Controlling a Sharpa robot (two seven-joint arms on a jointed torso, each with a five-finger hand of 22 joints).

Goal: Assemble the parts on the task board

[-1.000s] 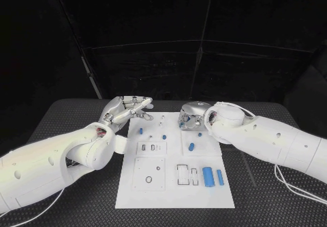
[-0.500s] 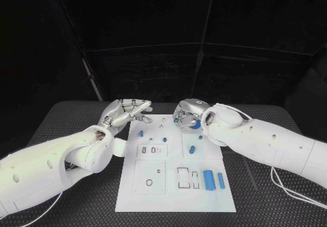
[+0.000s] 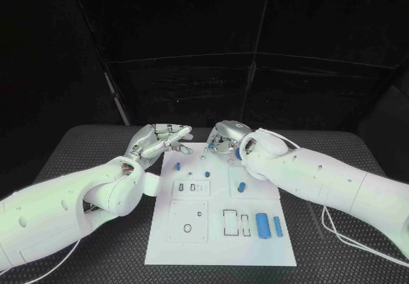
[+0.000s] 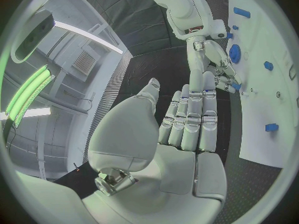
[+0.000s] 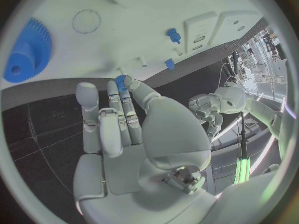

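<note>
Hovering both hands over the far end of the surface, at the task board's [image 3: 221, 242] 12 o'clock edge.
R hand [image 3: 223, 137] is nearer the blue gear [image 5: 28, 50], which lies flat on the board just at that hand's 5 o'clock. Small blue part [image 5: 120, 79] sits at its fingers' tips; gripped or only touched, I can't tell. L hand [image 3: 162, 139] is off the board's 10 o'clock corner, fingers released, nothing in them.

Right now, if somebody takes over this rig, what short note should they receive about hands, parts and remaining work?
Left hand: open, holds nothing, by the far left corner of the task board.
Right hand: pinches a small blue part near the blue gear.
Two blue cylinders lie loose at the board's near right.
Done: cannot tell which parts are seated.
Left: place the held part, then the cylinders.
</note>
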